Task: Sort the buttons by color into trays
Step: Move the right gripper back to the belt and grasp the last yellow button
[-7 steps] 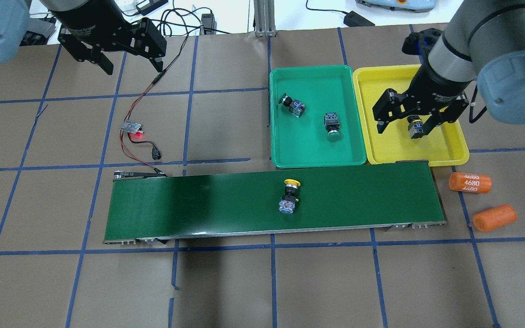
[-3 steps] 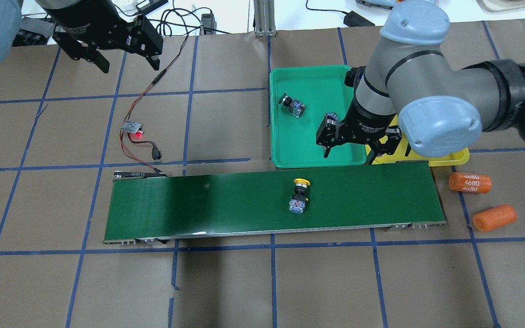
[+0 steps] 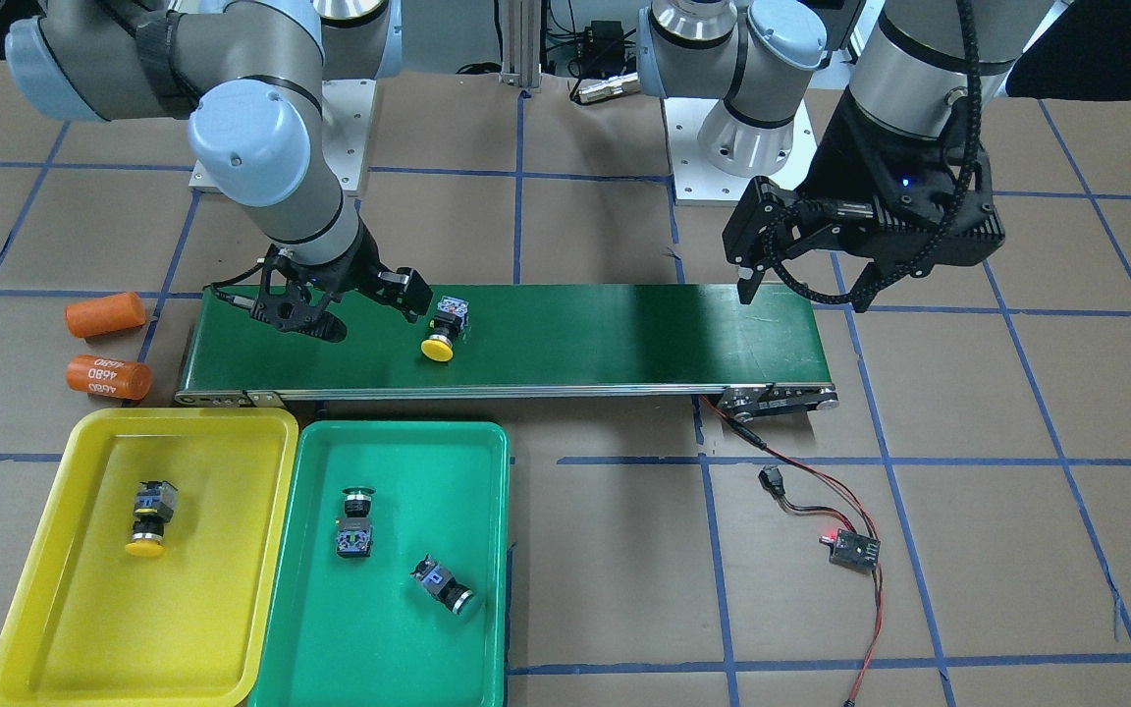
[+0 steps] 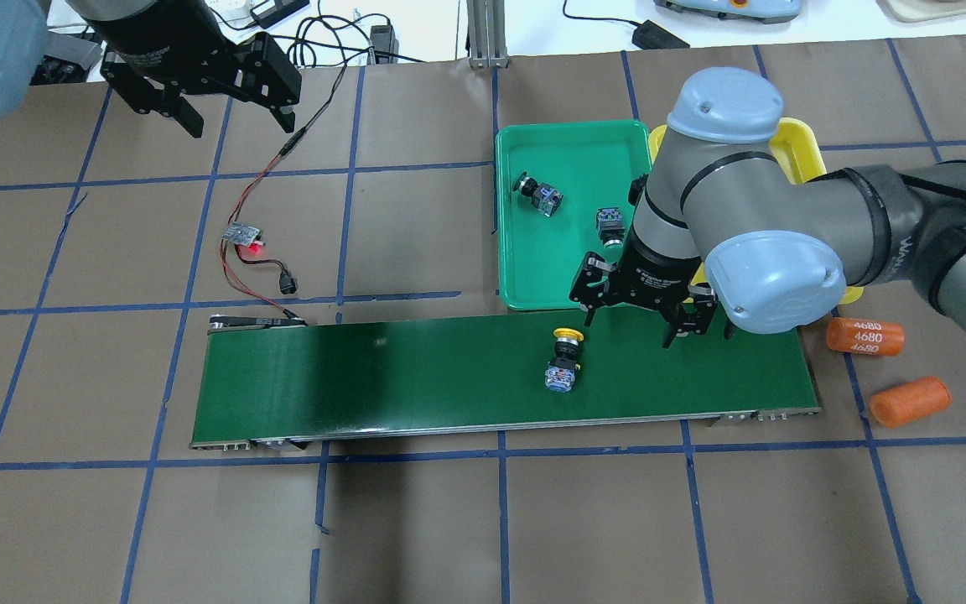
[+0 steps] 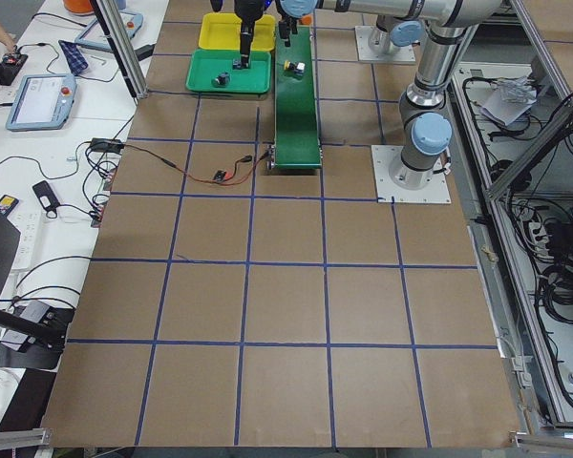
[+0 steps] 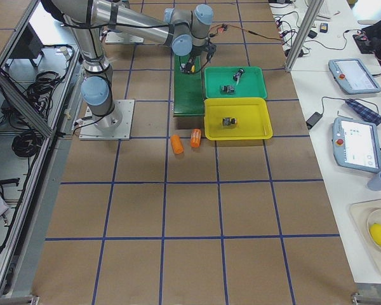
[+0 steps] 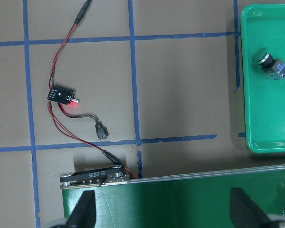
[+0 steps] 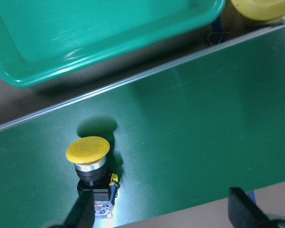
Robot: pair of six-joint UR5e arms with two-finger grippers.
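Right gripper (image 4: pixel 632 329) jaws apart, empty, over conveyor belt (image 4: pixel 382 377), just beside belt button (image 4: pixel 563 361), yellow-capped, lying on its side. Left gripper (image 4: pixel 240 124) jaws apart, well off the belt. Yellow tray (image 3: pixel 35 589) holds 1 tray button (image 3: pixel 148 518), yellow-capped. Green tray (image 3: pixel 379 648) holds 2 green buttons (image 3: pixel 354 525) (image 3: pixel 443 584).

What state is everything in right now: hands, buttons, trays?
Right hand: open, empty, over the belt.
Left hand: open, empty.
Yellow button on belt: on its side, ungripped.
Yellow button in tray: on its side in the yellow tray.
Green buttons: both lying in the green tray, apart.
Board LED: lit red.
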